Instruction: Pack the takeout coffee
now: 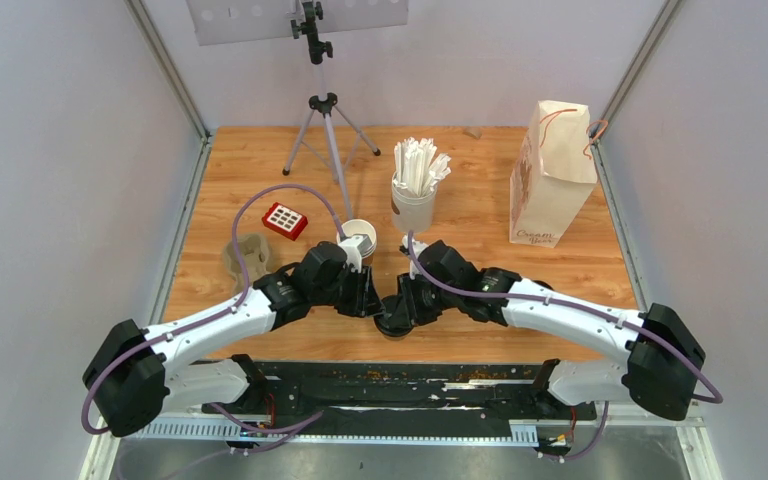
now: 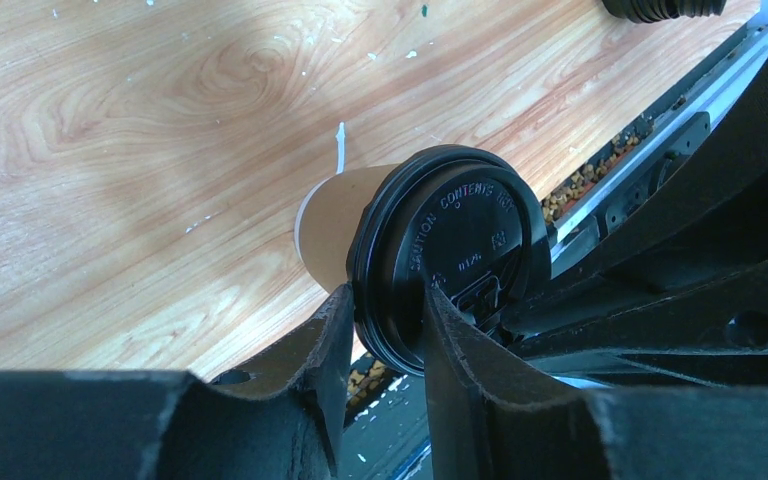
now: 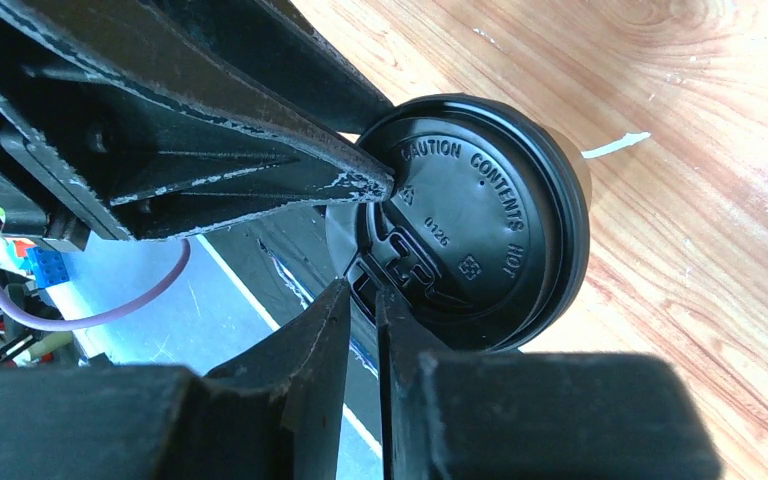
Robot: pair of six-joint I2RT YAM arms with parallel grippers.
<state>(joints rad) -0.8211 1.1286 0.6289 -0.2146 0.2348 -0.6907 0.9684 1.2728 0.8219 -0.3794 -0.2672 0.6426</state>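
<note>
The takeout coffee cup (image 2: 332, 225), brown-sided and capped with a black lid (image 2: 460, 235), sat at the middle of the table's near edge, between the two arms and largely hidden beneath them from above; only a dark arc of the lid (image 1: 395, 322) showed there; whether the cup stood on the wood or hung tilted above it could not be told; the left gripper (image 2: 388, 297) was clenched on the lid's rim, one finger outside the edge and the other pressed on the lid's top; the right gripper (image 3: 362, 292) pinched the same rim by the sip opening, its fingers nearly together with only the plastic edge between them; a thin white paper scrap (image 2: 340, 145) lay on the wooden table (image 1: 520, 275) just beyond the cup; further back, an open paper cup (image 1: 360, 233) stood just behind the left wrist, and a taller white cup of wrapped straws (image 1: 415, 195) stood near it to the right; a paper bag (image 1: 552, 175) stood upright well to the right; a red keypad (image 1: 285, 220) and a cardboard cup carrier (image 1: 245, 255) lay to the left; a tripod (image 1: 325, 110) stood at the back
</note>
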